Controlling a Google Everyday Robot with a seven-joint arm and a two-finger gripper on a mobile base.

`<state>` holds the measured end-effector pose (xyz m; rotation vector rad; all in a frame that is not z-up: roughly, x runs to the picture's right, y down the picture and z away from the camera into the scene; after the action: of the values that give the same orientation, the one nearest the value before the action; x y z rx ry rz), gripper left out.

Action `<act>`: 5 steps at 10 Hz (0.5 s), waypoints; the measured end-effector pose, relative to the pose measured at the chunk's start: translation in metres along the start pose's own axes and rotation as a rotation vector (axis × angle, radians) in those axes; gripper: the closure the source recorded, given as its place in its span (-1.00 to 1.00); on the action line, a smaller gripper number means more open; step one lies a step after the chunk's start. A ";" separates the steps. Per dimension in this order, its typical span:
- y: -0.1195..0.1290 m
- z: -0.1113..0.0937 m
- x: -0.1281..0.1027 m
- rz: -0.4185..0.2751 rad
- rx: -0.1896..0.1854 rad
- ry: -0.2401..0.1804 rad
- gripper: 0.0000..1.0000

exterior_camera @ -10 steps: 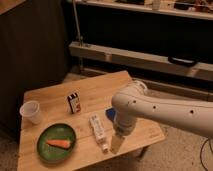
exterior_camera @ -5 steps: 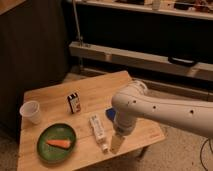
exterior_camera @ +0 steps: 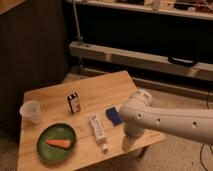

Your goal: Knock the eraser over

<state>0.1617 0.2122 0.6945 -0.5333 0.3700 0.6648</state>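
At the left edge of the light wooden worktop (exterior_camera: pixel 100 86) stands a small white paper cup (exterior_camera: pixel 31 111), upright with its mouth up. Nearer the front left corner lies a round green plate (exterior_camera: pixel 45 150), and an orange carrot piece (exterior_camera: pixel 60 144) rests on it.

To the right of the cup and behind the plate is the eraser (exterior_camera: pixel 74 103), a small black rectangular block with a white and red-orange label on the face I can see. It stands upright on its end, left of the worktop's middle and apart from everything around it.

Further right, a long white tube-like object (exterior_camera: pixel 98 127) lies flat, its capped end pointing toward the front edge. Just beside its far end sits a blue sponge-like block (exterior_camera: pixel 113 116), close to the tube or just touching it; I cannot tell which.

My white arm (exterior_camera: pixel 170 122) reaches in from the right, bends over the right side of the worktop and drops toward the front edge. My gripper (exterior_camera: pixel 127 144) hangs at the end of it, by the front edge near the right corner, just to the right of the tube's cap. Its jaws stand apart with nothing in them. The eraser is well apart from it, with the tube and the blue block lying between.
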 end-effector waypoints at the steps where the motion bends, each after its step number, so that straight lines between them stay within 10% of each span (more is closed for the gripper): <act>1: -0.026 0.011 -0.006 0.012 0.039 -0.006 -0.60; 5: -0.124 0.025 -0.048 0.031 0.140 0.034 -0.60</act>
<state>0.2129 0.1219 0.7806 -0.4071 0.4540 0.6551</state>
